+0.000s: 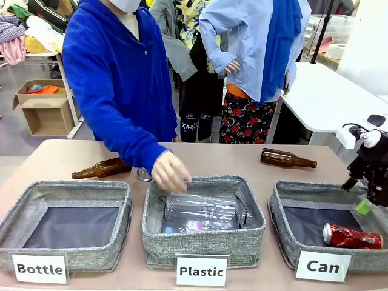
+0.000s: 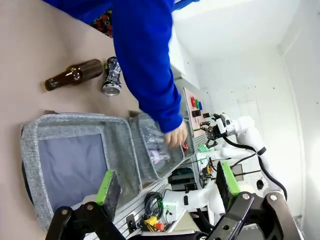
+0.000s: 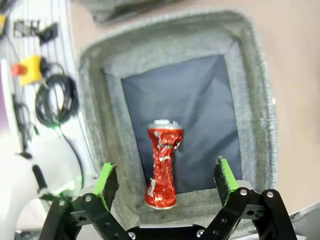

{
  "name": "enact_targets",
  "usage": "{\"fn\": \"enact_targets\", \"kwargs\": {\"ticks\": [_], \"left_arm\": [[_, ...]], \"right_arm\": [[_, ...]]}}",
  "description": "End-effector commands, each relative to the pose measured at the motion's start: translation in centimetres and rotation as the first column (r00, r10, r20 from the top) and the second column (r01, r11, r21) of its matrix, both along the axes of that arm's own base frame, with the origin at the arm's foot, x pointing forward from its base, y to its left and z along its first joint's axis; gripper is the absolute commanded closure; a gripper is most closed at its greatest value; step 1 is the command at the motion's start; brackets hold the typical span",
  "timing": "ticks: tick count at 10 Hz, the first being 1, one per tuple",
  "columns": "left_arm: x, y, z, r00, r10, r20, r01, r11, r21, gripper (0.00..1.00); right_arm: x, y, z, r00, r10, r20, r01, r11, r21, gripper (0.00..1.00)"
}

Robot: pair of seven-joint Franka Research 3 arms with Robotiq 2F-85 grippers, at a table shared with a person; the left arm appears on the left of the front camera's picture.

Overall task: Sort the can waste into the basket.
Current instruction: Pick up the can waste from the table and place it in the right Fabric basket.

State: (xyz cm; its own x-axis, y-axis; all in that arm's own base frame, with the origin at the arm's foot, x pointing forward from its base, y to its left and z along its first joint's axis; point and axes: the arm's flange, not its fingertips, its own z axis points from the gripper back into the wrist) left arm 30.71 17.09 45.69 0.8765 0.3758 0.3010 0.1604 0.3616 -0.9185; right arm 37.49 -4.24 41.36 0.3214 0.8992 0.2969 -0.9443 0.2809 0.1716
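The crushed red can [image 3: 163, 165] is lying inside the "Can" basket [image 1: 284, 237], the right end effector [image 3: 165, 175] hovering above it, fingers spread wide. The left end effector [image 2: 167, 179] is gaping wide too. The black can [image 2: 112, 76] is resting on the table [image 2: 30, 40].

Front view: smooth tan tabletop [image 1: 54, 159] across lower half, far corners rounded. Behind it, grey floor [image 1: 12, 136] at 9 o'clock w/ open brown cardboard box [image 1: 45, 109] standing on it, sth orange inside. Above box, at 10 o'clock, white-framed side table [image 1: 36, 55] piled w/ mixed clothes [image 1: 24, 27]. White rectangular table [image 1: 327, 97] at 3 o'clock. Beyond it, approx 1 o'clock, clear plastic storage tub [image 1: 330, 27] & white tape roll [image 1: 335, 51]. Plain white wall [image 1: 371, 42] at 2 o'clock. Light even, no hard shadows.
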Motion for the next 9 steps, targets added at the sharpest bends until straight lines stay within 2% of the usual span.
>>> {"fn": "enact_targets", "kwargs": {"ticks": [1, 2, 3, 4, 5, 6, 7, 8, 9], "left_arm": [[0.2, -0.1, 0.1, 1.0, 0.007, 0.016, -0.007, 1.0, 0.002, 0.0], [0.2, -0.1, 0.1, 1.0, 0.007, 0.016, -0.007, 1.0, 0.002, 0.0], [0.2, -0.1, 0.1, 1.0, 0.007, 0.016, -0.007, 1.0, 0.002, 0.0], [0.2, -0.1, 0.1, 1.0, 0.007, 0.016, -0.007, 1.0, 0.002, 0.0], [0.2, -0.1, 0.1, 1.0, 0.007, 0.016, -0.007, 1.0, 0.002, 0.0], [0.2, -0.1, 0.1, 1.0, 0.007, 0.016, -0.007, 1.0, 0.002, 0.0], [0.2, -0.1, 0.1, 1.0, 0.007, 0.016, -0.007, 1.0, 0.002, 0.0], [0.2, -0.1, 0.1, 1.0, 0.007, 0.016, -0.007, 1.0, 0.002, 0.0], [0.2, -0.1, 0.1, 1.0, 0.007, 0.016, -0.007, 1.0, 0.002, 0.0]], "right_arm": [[-0.3, 0.6, 0.8, 0.952, -0.307, -0.003, 0.305, 0.945, 0.114, 0.0], [-0.8, 0.9, 1.2, 0.915, -0.397, -0.069, 0.403, 0.888, 0.22, 0.0], [-0.9, 0.8, 1.6, 0.851, -0.48, -0.216, 0.523, 0.81, 0.263, 0.0], [-0.6, 1.4, 2.0, 0.754, -0.562, -0.34, 0.657, 0.648, 0.385, 0.0], [0.2, 2.0, 2.5, 0.499, -0.692, -0.522, 0.847, 0.261, 0.463, 0.0], [-0.4, 1.9, 2.8, 0.51, -0.537, -0.673, 0.854, 0.223, 0.469, 0.0], [-0.4, 1.2, 2.7, 0.42, -0.527, -0.739, 0.893, 0.095, 0.44, 0.0], [-0.7, 0.0, 2.6, 0.464, -0.358, -0.81, 0.878, 0.062, 0.475, 0.0], [-0.7, -1.8, 1.7, 0.489, -0.228, -0.842, 0.861, -0.028, 0.508, 0.0]]}}
